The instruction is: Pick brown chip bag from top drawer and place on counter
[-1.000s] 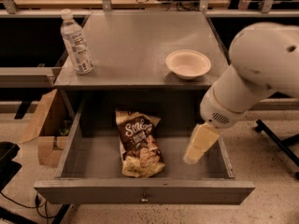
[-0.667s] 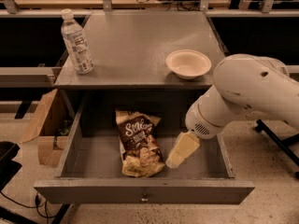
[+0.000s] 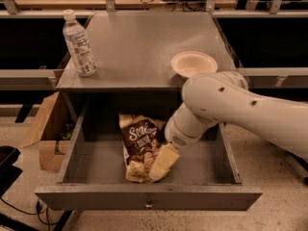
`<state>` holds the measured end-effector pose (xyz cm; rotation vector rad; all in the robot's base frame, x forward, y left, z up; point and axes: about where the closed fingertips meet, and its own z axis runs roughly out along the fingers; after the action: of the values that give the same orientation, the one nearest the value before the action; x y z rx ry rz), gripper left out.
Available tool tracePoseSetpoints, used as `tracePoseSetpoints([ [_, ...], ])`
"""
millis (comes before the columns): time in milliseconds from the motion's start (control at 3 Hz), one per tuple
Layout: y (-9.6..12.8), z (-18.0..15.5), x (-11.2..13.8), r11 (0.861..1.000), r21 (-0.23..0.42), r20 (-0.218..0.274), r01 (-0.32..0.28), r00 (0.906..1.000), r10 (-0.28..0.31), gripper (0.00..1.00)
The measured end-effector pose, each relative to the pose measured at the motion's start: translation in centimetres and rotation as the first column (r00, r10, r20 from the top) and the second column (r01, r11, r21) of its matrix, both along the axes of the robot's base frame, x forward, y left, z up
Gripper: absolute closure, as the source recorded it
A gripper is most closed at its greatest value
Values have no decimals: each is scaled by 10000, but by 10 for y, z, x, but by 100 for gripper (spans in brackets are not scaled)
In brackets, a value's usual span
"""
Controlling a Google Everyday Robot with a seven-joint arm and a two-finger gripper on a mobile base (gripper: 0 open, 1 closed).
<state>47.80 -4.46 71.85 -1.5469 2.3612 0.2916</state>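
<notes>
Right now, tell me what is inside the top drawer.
The top drawer holds the brown chip bag. The tool sits over the bag's near end, covering part of it; the arm hides some floor.

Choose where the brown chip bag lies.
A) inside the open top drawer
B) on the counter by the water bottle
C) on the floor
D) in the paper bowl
A: the brown chip bag lies flat in the open top drawer, with the gripper over its lower right end.

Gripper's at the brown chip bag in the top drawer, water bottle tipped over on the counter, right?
No: camera view shows the water bottle upright on the counter. The gripper is at the brown chip bag in the top drawer.
</notes>
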Motion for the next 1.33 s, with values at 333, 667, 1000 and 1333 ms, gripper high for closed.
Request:
tracePoseSetpoints([
  [333,46,-36,14,9985,473,-392,-282,9988,300,0],
  [667,79,-66,22,9956,810,-681,-470,9963,525,18],
  [1000,102,-87,25,9924,953,-678,-774,9942,841,41],
  [1333,113,-95,25,9901,1028,-668,-957,9924,1029,65],
])
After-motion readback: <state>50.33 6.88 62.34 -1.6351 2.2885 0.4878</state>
